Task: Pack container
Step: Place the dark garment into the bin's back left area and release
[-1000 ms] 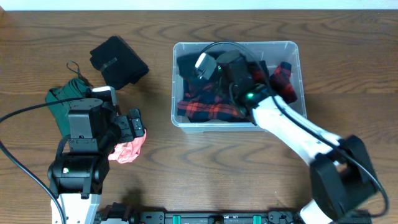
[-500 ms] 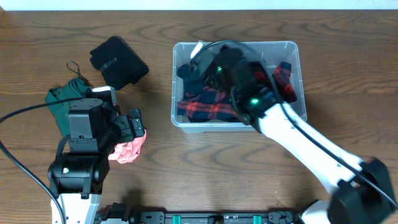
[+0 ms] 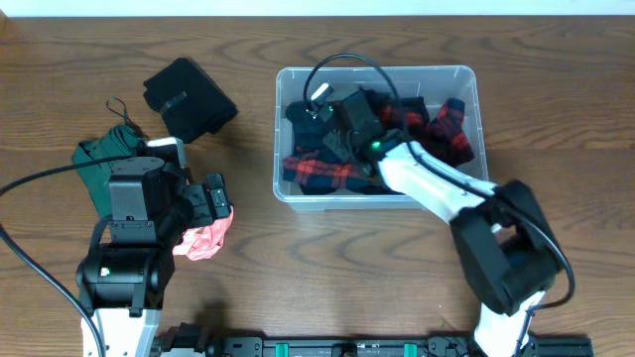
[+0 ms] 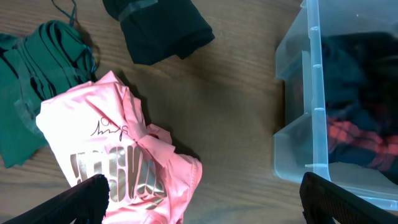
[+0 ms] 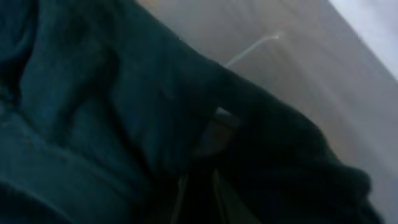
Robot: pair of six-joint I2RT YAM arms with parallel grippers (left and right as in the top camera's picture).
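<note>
The clear container (image 3: 437, 69) stands at the centre back and holds a red plaid cloth (image 3: 322, 174) and dark clothes (image 3: 303, 114). My right gripper (image 3: 321, 119) is down inside the container's left part, pressed into the dark clothes. The right wrist view is filled by blurred dark cloth (image 5: 124, 112), and the jaws are hidden. My left gripper (image 3: 212, 202) is open and empty, hovering over a pink shirt (image 3: 203, 238). In the left wrist view its fingers (image 4: 202, 199) stand wide apart over the pink shirt (image 4: 118, 162), with the container's wall (image 4: 317, 124) at the right.
A green garment (image 3: 99, 159) lies at the left, next to the pink shirt, and shows in the left wrist view (image 4: 37, 81). A black folded cloth (image 3: 189, 97) lies at the back left, also in the left wrist view (image 4: 158, 28). Bare wood surrounds them.
My right arm rose, then dropped back into the container, with its gripper now lower among the dark clothes at the left. The left arm has not moved.
</note>
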